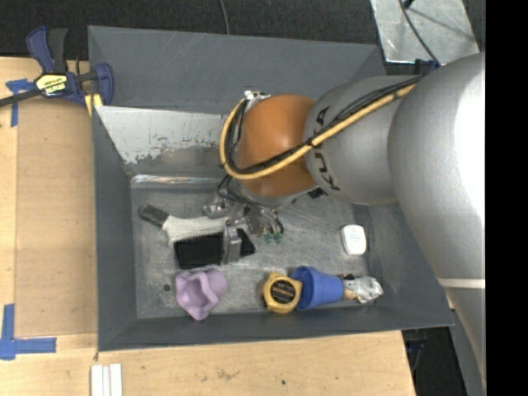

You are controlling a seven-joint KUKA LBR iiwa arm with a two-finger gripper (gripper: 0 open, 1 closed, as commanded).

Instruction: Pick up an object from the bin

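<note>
Camera view: pincer (239, 236) hangs with a black block (196, 252) just to its left; its opening cannot be told. Purple lump (200, 293) lies below-left, tape measure (280, 294) below.

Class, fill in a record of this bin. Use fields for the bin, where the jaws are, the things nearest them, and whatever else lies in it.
bin: grey metal, a few loose things on its floor
jaws: low over the bin's middle, at the right end of the black block
nearest things: black block, white piece along its far edge
near wall, left to right: purple crumpled lump, yellow tape measure, blue piece, silvery bit
right side: small white rounded thing
left side: small dark grey piece
</note>
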